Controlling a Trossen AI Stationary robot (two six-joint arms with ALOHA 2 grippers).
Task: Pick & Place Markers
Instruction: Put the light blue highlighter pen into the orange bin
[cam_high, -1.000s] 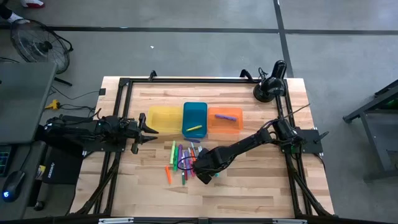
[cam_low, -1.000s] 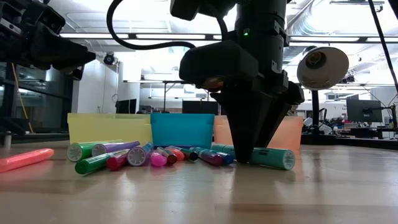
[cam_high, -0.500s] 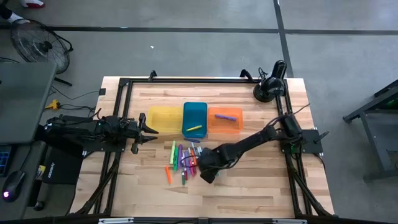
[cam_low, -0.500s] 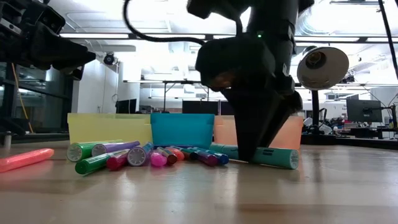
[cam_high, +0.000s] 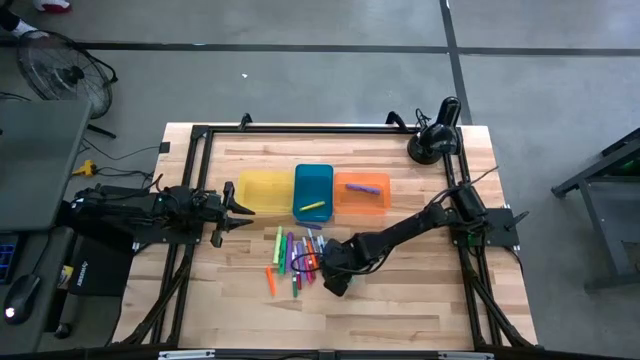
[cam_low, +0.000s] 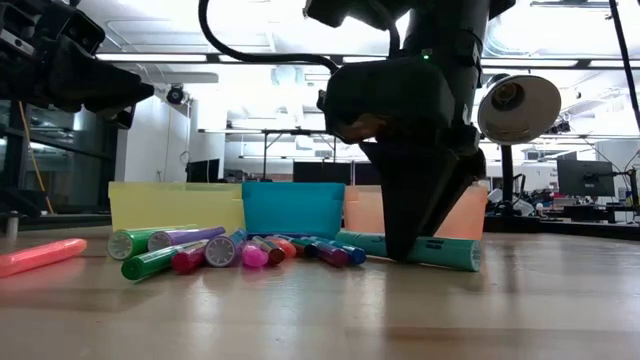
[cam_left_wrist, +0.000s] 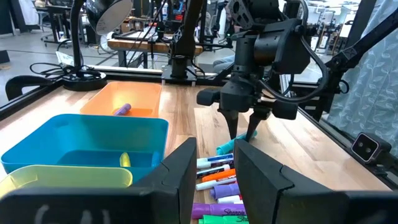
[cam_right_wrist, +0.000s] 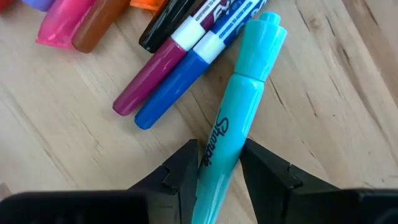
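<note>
From above, my right claw reaches down at the right edge of the scattered markers on the desk, near the three trays; my left claw waits, spread, beside the yellow tray.

At desk level, my right claw's tips touch down around the teal marker.

My left wrist shows that marker lying under the right claw.

My right wrist shows my fingers straddling the teal marker, not clearly pinching. I judge the grasp is underway; next I must squeeze, then lift.
</note>
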